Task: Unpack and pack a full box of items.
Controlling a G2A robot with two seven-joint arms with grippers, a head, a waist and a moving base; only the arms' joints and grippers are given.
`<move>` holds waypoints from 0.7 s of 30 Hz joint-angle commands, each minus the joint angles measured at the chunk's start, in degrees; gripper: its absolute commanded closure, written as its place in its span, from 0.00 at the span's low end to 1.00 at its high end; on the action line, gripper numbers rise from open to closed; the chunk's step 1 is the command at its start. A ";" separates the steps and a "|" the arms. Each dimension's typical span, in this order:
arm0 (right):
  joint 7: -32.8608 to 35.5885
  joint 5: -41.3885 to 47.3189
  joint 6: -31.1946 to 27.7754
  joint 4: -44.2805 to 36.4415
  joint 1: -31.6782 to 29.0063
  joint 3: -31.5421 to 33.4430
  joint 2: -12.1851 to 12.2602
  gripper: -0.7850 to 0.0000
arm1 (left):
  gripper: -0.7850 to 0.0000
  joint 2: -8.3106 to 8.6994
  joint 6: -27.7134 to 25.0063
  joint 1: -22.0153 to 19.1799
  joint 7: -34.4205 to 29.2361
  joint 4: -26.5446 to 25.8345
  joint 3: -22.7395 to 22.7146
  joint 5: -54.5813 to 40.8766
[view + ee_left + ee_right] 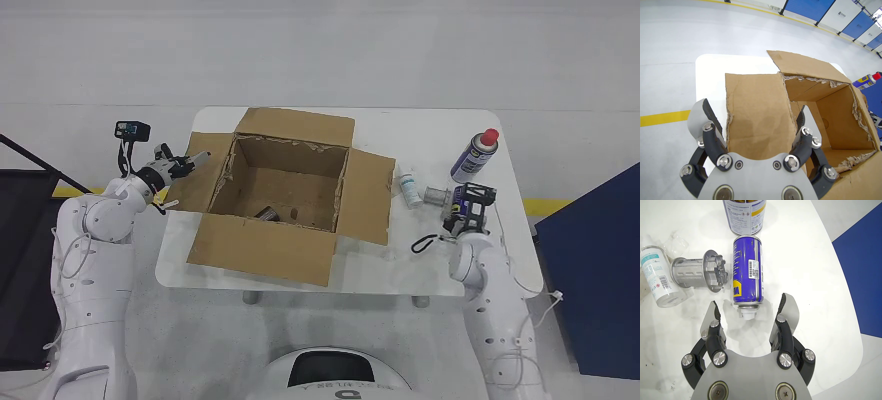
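Right tool: released, fingers spread wide, grasping nothing. Positioned above the right part of the white counter, over a small blue spray can. Lies on its side, uncapped white nozzle end toward the tool, between the spread fingers and apart from both.

Just beside the small can: grey metal part, also on its side, flanged end nearest the can. Beyond the metal part and touching it: white bottle, lying flat. At the small can's base end: tall spray can, upright, red cap on.

Left tool: released, fingers wide apart, grasping nothing. Held over the outer edge of the left flap of the cardboard box, at the left edge of the counter.

Cardboard box: mid-counter, all four flaps folded outward, torn along the rim. Contains a small dark item on the bottom; kind cannot be told. Its right flap reaches almost to the unpacked items on the right.
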 commanded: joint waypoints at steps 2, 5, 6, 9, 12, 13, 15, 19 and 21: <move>-1.78 1.11 -0.15 -1.92 -1.40 0.72 -0.02 0.12 | 0.00 0.00 0.00 0.00 0.00 0.00 0.00 0.00; -6.17 5.10 -2.03 -6.33 -4.71 2.05 -0.08 0.08 | 0.00 0.00 0.00 0.00 0.00 0.00 0.00 0.00; -8.23 6.72 -3.28 -7.99 -6.18 2.61 -0.08 0.00 | 0.00 0.00 0.00 0.00 0.00 0.00 0.00 0.00; -14.74 11.09 -9.38 -12.08 -10.66 3.78 0.00 0.00 | 0.00 0.00 0.00 0.00 0.00 0.00 0.00 0.00; -18.27 16.83 -16.93 -14.60 -13.59 5.92 0.24 0.04 | 0.00 0.00 0.00 0.00 0.00 0.00 0.00 0.00; -19.42 18.37 -19.41 -15.35 -14.35 6.49 0.33 0.04 | 0.00 0.00 0.00 0.00 0.00 0.00 0.00 0.00; -20.99 19.68 -23.57 -16.43 -16.16 7.57 0.55 0.00 | 0.00 0.00 0.00 0.00 0.00 0.00 0.00 0.00; -20.08 19.23 -26.87 -17.12 -17.27 7.73 0.78 0.00 | 0.00 0.00 0.00 0.00 0.00 0.00 0.00 0.00; -20.08 19.23 -26.87 -17.12 -17.27 7.73 0.78 0.00 | 0.00 0.00 0.00 0.00 0.00 0.00 0.00 0.00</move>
